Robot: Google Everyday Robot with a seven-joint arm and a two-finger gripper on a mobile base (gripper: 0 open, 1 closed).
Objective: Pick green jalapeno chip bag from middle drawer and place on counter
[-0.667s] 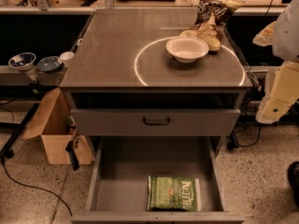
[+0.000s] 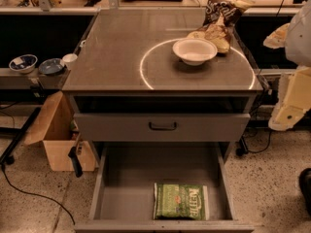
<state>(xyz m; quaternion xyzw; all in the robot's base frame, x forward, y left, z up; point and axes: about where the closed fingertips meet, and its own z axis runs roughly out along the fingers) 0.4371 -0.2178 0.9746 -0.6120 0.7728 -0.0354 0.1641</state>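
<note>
The green jalapeno chip bag [image 2: 181, 201] lies flat on the grey floor of the open middle drawer [image 2: 127, 188], near its front edge and right of centre. The counter [image 2: 116, 52] above it has a thin white circle line. My arm's white and cream links [image 2: 294, 89] hang at the right edge, beside the counter. A dark object at the lower right edge is to the right of the drawer, apart from the bag and mostly cut off by the frame.
A white bowl [image 2: 195, 50] and a dark brown chip bag [image 2: 221, 16] sit on the counter's right rear. A closed drawer front with a black handle [image 2: 163, 126] is above the open drawer. A cardboard box [image 2: 58, 140] and cables are on the floor to the left, with bowls on a side shelf [image 2: 36, 64].
</note>
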